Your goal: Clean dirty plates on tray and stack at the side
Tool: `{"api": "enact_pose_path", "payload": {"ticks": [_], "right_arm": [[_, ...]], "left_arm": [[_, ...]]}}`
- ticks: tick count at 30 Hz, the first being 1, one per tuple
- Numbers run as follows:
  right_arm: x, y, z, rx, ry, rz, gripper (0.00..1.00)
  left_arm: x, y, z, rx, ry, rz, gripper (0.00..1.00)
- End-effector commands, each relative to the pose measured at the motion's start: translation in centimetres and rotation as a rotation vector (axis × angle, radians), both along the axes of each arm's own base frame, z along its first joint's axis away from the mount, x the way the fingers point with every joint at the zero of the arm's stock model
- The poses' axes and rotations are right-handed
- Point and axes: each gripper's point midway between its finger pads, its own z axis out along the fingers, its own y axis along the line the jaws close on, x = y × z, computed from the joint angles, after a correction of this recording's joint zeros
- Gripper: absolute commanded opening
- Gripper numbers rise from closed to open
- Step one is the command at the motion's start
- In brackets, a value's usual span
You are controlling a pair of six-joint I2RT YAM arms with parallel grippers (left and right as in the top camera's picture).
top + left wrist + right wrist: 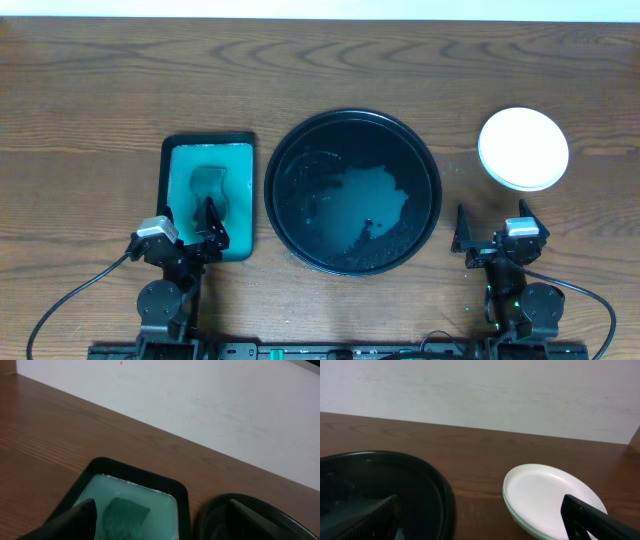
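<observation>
Dirty plates (523, 149) in a neat stack on the right side of the wooden surface (100, 90), beyond the right pincer (492, 215) and well apart from the round black tray (300, 235); none on the tray itself. White plate on top, clean-looking, no smear to be seen; pale green edges just under it in the right wrist view, exact count hard to tell. Small, round, shallow, with a smooth face and a thin raised lip. Probably light and stiff, plastic or melamine by the look, so little risk of breakage, but apt to slide on the wood or skate off one another if nudged sideways. Best taken at the rim, one finger above the lip and one beneath, on the near edge facing the pincer; no purchase on the flat middle. Tray glossy, with a raised rim and a pale sheen across its floor, wet film or reflection, impossible to tell which. Just beside it on the left, a teal rectangular tray (235, 165) with a dark border, holding a soft green cloth or sponge (207, 185), limp and probably damp. Left pincer (190, 212) above the near end of that teal tray, jaws spread wide, nothing between them. Right pincer likewise wide open and empty, on the near side of the stack. By the lie of things, stacking seemingly done.
</observation>
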Motion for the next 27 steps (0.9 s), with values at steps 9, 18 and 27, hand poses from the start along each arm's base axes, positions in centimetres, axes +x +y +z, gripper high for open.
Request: {"api": "enact_pose_path", "payload": {"ticks": [9, 18, 27], "right_arm": [[0.0, 0.1, 0.0, -0.014, -0.002, 0.003, 0.99], [0.0, 0.1, 0.0, -0.014, -0.002, 0.003, 0.99], [0.0, 0.1, 0.0, -0.014, -0.002, 0.003, 0.99]], "left_arm": [[-0.2, -1.0, -1.7, -0.011, 0.059, -0.059, 0.82], [-0.2, -1.0, -1.7, -0.002, 0.059, -0.062, 0.82], [-0.2, -2.0, -1.6, 0.148, 0.053, -0.137, 0.82]]}}
